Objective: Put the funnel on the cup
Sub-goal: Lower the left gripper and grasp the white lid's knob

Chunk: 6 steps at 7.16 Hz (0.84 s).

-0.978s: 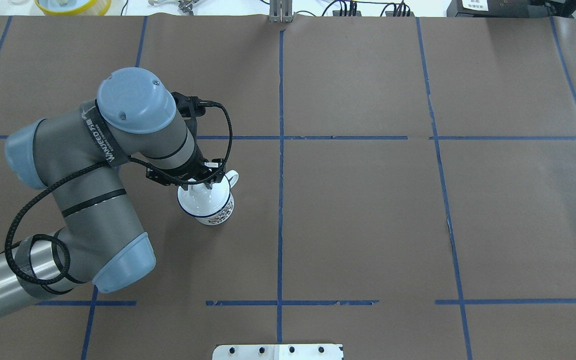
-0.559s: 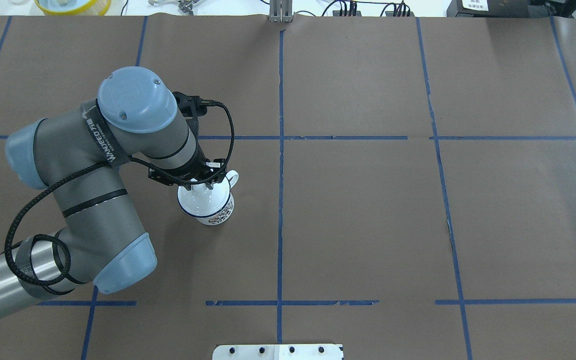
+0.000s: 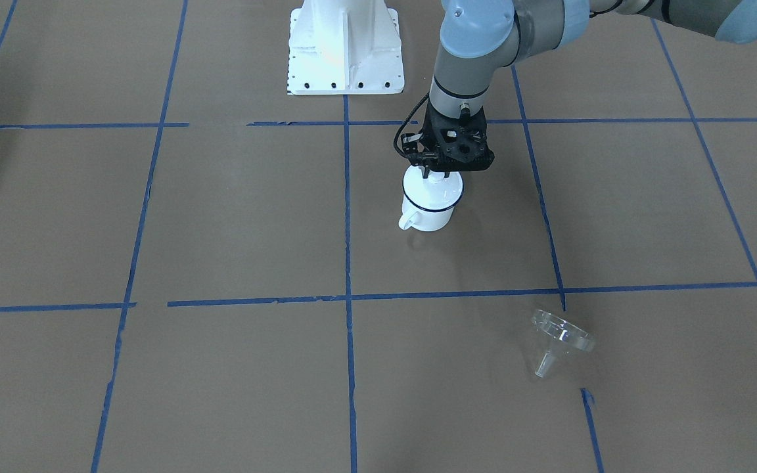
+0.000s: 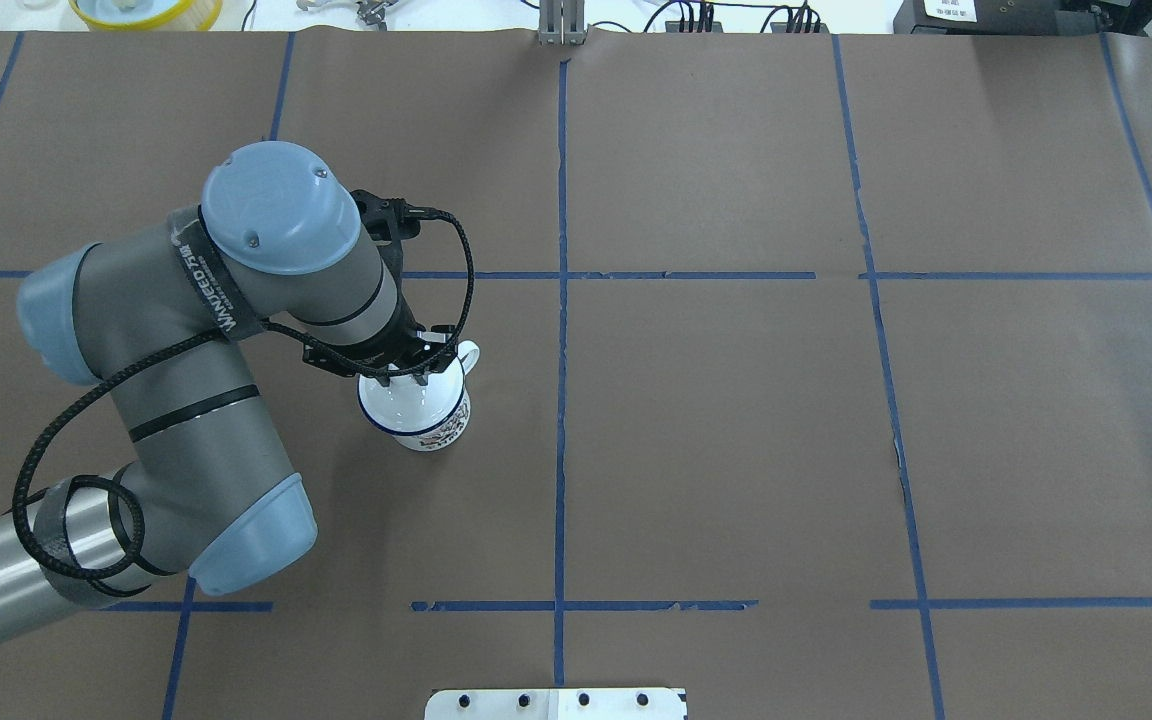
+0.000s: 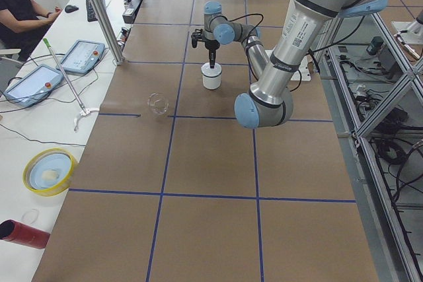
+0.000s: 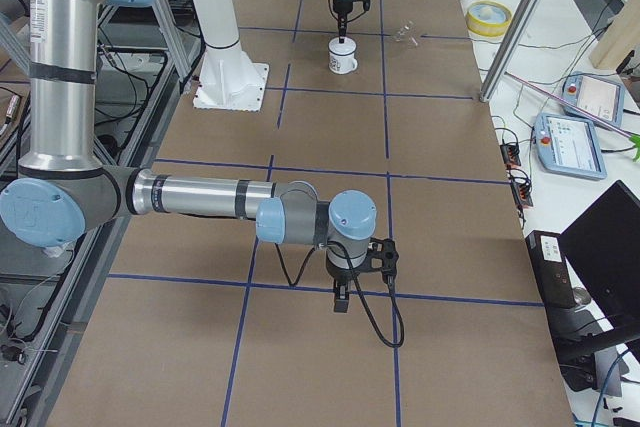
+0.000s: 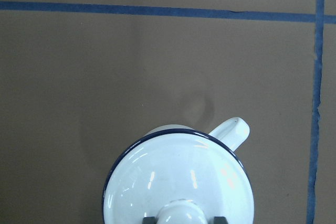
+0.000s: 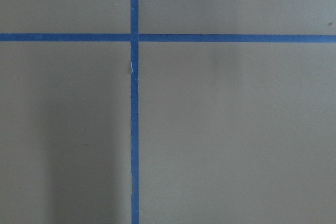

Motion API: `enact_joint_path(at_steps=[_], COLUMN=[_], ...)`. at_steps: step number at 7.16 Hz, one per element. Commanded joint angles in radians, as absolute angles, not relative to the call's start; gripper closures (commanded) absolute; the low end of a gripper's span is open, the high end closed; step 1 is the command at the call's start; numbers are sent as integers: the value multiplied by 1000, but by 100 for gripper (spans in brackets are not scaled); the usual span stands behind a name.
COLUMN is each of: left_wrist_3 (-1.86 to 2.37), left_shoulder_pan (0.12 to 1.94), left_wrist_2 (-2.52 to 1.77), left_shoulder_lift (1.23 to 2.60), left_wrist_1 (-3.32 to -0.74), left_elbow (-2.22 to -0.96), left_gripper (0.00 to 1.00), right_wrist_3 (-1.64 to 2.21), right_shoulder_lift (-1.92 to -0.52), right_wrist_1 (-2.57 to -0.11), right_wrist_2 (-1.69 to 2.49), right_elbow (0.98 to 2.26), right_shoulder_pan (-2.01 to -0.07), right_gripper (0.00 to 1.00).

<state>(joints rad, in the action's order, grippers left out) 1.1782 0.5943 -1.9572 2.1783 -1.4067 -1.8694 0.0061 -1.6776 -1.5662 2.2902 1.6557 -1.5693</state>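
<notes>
The cup (image 4: 438, 428), a white mug with a dark blue rim, stands left of the table's middle; it also shows in the front view (image 3: 426, 220). A round white knobbed lid (image 7: 178, 182) sits on it. My left gripper (image 4: 404, 376) is straight above, shut on the lid's knob, as the left wrist view (image 7: 181, 217) shows. The clear funnel (image 3: 559, 338) lies tilted on the table, well apart from the cup on its far side from the robot; the arm hides it in the overhead view. My right gripper (image 6: 340, 299) hangs over bare table; I cannot tell whether it is open or shut.
The white robot base plate (image 3: 345, 46) stands at the table's near edge. A yellow bowl (image 5: 49, 171), a red cylinder (image 5: 23, 232) and tablets (image 5: 33, 84) lie on a side bench past the far edge. Blue tape lines cross the brown table.
My left arm has hardly shifted. The gripper stays on the lid's knob and the cup has barely moved.
</notes>
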Motion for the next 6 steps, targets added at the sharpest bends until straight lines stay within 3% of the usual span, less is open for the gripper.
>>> enact_joint_path(at_steps=[1, 4, 6], left_wrist_3=[1174, 1161, 1033], left_shoulder_pan=[597, 636, 728], left_wrist_2=[-1954, -1959, -1959], left_shoulder_lift=[2171, 2169, 2161], left_wrist_1=[-1405, -1317, -1241], left_elbow=[-1893, -1995, -2061], left_gripper=[91, 100, 100], right_wrist_3=[6, 6, 6], right_shoulder_lift=[-1678, -1678, -1678], right_wrist_1=[-1566, -1566, -1566], right_wrist_2=[2290, 2290, 2290], right_elbow=[1657, 1657, 1657], right_shoulder_pan=[-1569, -1569, -1569], right_gripper=[0, 0, 0])
